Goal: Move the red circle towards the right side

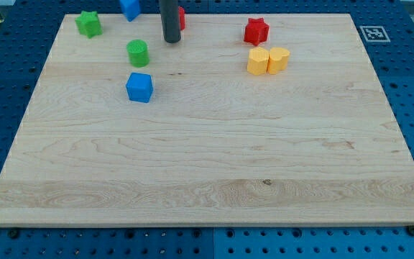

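Note:
The red circle (pixel 181 18) sits at the view's top, mostly hidden behind my dark rod; only its right edge shows. My tip (pixel 171 40) rests on the wooden board (pixel 207 158), against the red circle's left and lower side. A red star (pixel 256 31) lies to the right of it. A green cylinder (pixel 138 52) is to the lower left of the tip.
A green star (pixel 88 23) lies at the top left. A blue block (pixel 129 8) sits at the top edge, left of the rod. A blue cube (pixel 139 87) lies below the green cylinder. Two yellow blocks (pixel 267 60) touch each other below the red star.

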